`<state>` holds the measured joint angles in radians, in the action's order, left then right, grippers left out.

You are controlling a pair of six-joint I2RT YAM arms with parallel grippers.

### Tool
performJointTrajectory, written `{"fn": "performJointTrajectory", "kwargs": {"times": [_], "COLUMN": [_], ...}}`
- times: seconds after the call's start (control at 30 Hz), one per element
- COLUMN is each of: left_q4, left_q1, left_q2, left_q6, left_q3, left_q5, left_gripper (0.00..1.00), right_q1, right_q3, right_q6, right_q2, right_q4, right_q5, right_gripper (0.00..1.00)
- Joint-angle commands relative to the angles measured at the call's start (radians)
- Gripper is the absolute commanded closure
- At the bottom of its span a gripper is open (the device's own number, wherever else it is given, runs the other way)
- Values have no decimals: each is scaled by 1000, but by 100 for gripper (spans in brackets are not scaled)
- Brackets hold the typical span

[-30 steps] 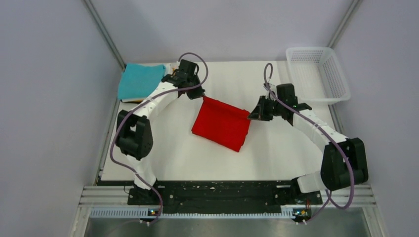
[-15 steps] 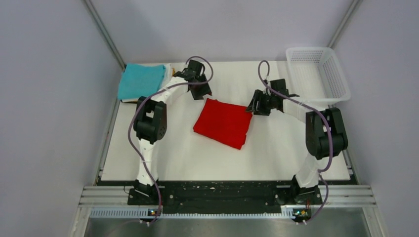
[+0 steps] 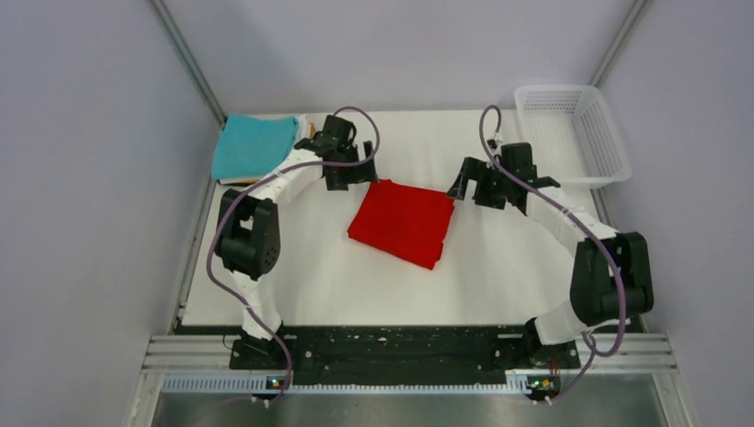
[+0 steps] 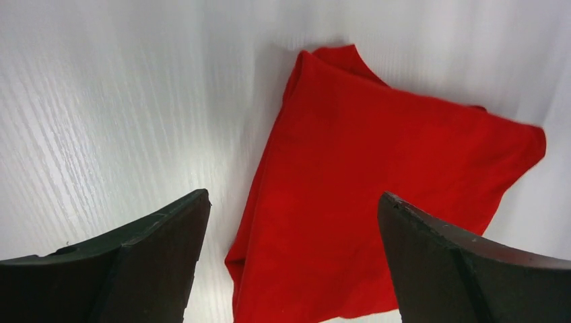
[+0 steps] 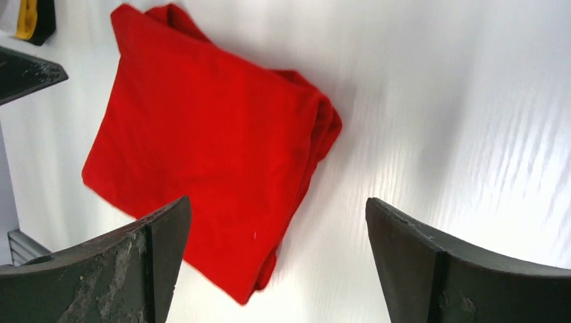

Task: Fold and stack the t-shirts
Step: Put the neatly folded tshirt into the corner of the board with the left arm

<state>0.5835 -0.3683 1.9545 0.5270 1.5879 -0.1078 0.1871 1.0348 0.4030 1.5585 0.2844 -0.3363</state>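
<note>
Both the left claw (image 3: 345,177) and right claw (image 3: 466,189) are released; the red shirt (image 3: 402,222) between them could be unfolded if snagged.

Tees, loose: 1 red tee (image 3: 402,222). Tees, stacked: 1 teal tee (image 3: 253,147) on top, and under it at least 1 yellow edge (image 5: 27,19) and 1 dark edge (image 5: 44,24); full no. of layers can't tell. Baskets: 1 white mesh basket (image 3: 573,133). Arms: 2, left arm (image 3: 284,173) and right arm (image 3: 560,218). Grippers: 2, left gripper (image 4: 293,196) and right gripper (image 5: 277,202), 2 fingers ea., 4 tot. Tables: 1 white table (image 3: 498,276).
</note>
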Motion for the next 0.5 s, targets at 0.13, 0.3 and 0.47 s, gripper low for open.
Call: {"fn": "performJointTrajectory", "kwargs": {"times": [0.13,0.3,0.47], "left_q4": [6,22,26], "left_q1": [-5,-12,-31], "left_q2": [2,67,142], "left_q6": [-223,-212,-189], "left_q3": [-78,-71,-55], "left_q5": [-199,-173,-170], "left_gripper": [1,1,6], "right_q1": [-4,-4,-4], "right_q3": [-185,-222,-251], "right_q6": [-26,-36,-48], "right_q2": [-318,-417,-481], "right_q4": [30,76,123], "right_q5": [4,8,53], "right_gripper": [1,1,1]}}
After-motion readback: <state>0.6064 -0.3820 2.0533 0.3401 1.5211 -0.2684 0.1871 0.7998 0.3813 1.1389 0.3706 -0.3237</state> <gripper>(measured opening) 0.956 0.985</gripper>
